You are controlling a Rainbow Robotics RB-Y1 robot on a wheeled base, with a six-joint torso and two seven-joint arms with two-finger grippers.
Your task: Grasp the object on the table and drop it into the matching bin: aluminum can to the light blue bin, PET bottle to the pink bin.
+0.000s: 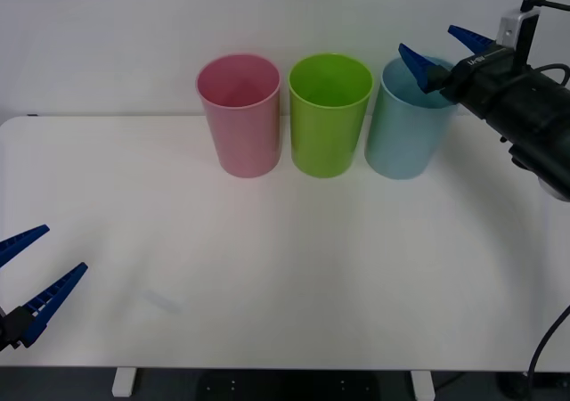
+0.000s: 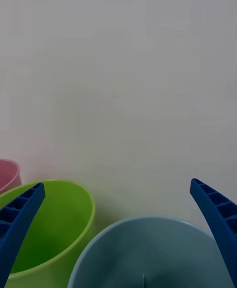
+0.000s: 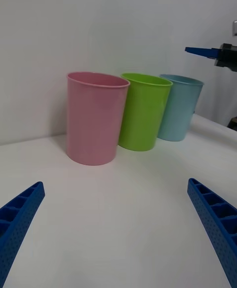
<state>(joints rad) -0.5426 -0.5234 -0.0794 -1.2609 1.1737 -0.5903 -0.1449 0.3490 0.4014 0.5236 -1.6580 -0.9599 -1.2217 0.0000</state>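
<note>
— Right gripper (image 1: 443, 52)?
— Fingers spread, empty, directly above the blue bin (image 1: 405, 143); can unseen, cannot tell where.
— Left gripper (image 1: 36, 272)?
— Released, well above the table (image 1: 294, 276)

We see three plastic bins with smooth, plain walls near the table's (image 1: 267, 276) far edge: the pink bin (image 1: 239, 116), a lime green bin (image 1: 329, 116) and the light blue bin (image 1: 405, 138), each with a faint sheen. The tabletop is white, smooth and matt. We note blue, ribbed plastic fingers (image 1: 414, 65) on both grippers.
</note>
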